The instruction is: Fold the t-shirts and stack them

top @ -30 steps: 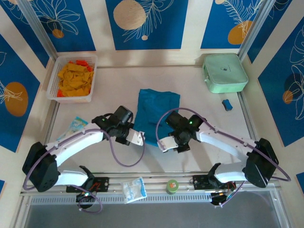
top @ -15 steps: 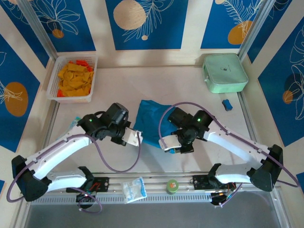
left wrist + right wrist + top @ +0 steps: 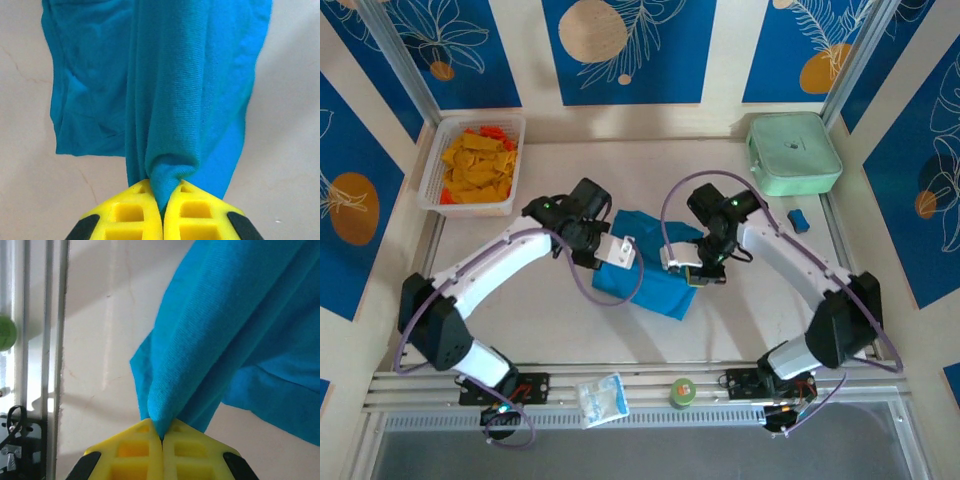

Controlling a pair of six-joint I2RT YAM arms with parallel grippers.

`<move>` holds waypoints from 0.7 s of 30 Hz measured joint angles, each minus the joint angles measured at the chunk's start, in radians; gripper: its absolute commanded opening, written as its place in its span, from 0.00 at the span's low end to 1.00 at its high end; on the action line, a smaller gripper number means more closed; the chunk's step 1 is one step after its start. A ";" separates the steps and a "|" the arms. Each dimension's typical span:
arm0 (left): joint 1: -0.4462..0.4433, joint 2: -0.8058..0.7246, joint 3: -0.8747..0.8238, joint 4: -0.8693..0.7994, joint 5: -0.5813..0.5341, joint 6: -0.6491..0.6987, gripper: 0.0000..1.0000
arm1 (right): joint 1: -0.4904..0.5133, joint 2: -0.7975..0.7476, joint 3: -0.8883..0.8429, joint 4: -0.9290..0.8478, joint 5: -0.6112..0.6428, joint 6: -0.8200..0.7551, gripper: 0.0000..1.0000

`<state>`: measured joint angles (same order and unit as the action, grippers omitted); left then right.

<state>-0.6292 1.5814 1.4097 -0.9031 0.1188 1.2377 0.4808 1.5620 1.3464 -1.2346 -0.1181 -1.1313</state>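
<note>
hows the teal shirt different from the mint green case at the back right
The teal t-shirt is soft, rumpled cloth; the mint-green case is a hard, rounded box. The t-shirt lies mid-table between the arms; the case sits at the far right corner. The left gripper and right gripper are each shut on a fold of the t-shirt; nothing touches the case. Both are on the same table.

Pale table (image 3: 720, 330), teal t-shirt (image 3: 655, 285) at centre, white basket (image 3: 465, 208) far left, mint-green case (image 3: 793, 152) far right
</note>
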 measured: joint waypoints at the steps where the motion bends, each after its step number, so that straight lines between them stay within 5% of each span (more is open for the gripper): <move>1: 0.011 0.023 0.023 0.002 0.003 0.002 0.00 | -0.017 0.033 0.022 0.000 -0.009 -0.008 0.00; 21: 0.073 0.465 0.401 0.143 0.041 0.019 0.00 | -0.209 0.384 0.174 0.150 -0.001 -0.003 0.00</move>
<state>-0.5564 2.0460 1.8111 -0.7597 0.1600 1.2572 0.2722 1.9457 1.5204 -1.0843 -0.1192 -1.1347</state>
